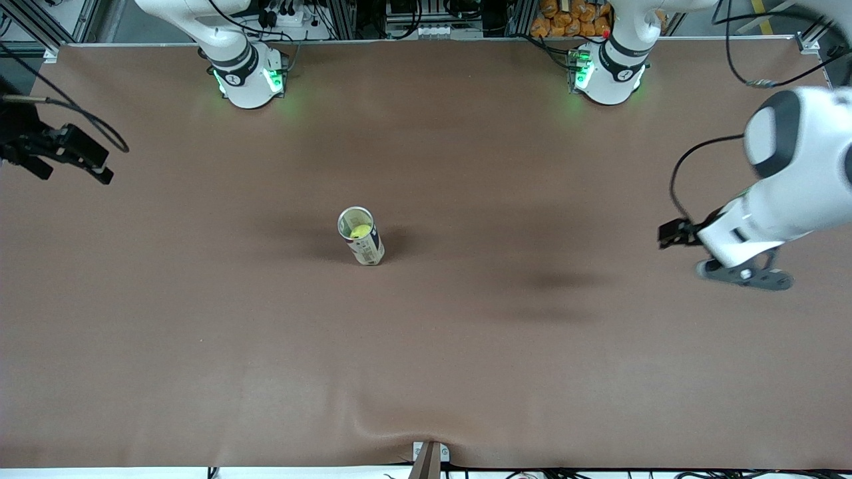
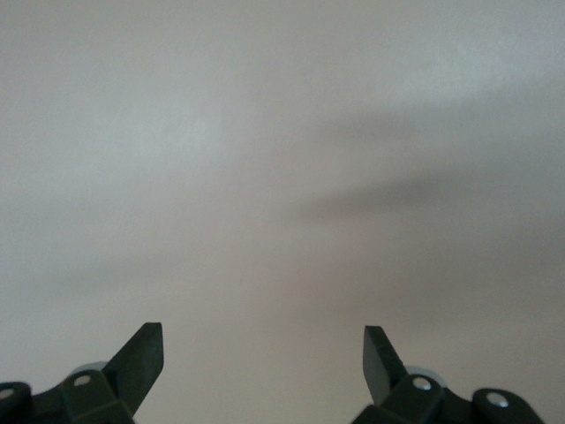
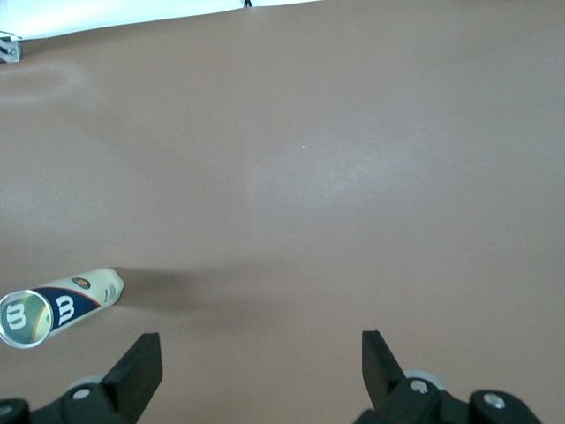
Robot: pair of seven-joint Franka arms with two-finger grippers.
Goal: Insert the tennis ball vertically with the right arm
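Observation:
A yellow-green tennis ball (image 1: pixel 360 231) lies inside an open white and blue can (image 1: pixel 363 238) that stands upright near the middle of the brown table (image 1: pixel 466 346). My right gripper (image 1: pixel 100 169) hangs at the right arm's end of the table, well away from the can, open with nothing in it (image 3: pixel 262 353). The right wrist view shows the can (image 3: pixel 62 305) off to one side of the fingers; the ball does not show there. My left gripper (image 1: pixel 745 276) hovers over the left arm's end of the table, open and empty (image 2: pixel 263 349), with only bare table under it.
Both arm bases (image 1: pixel 249 80) (image 1: pixel 609 76) stand along the table's edge farthest from the front camera. A small metal bracket (image 1: pixel 429 456) sits at the table's nearest edge. A white strip (image 3: pixel 132 13) borders the table in the right wrist view.

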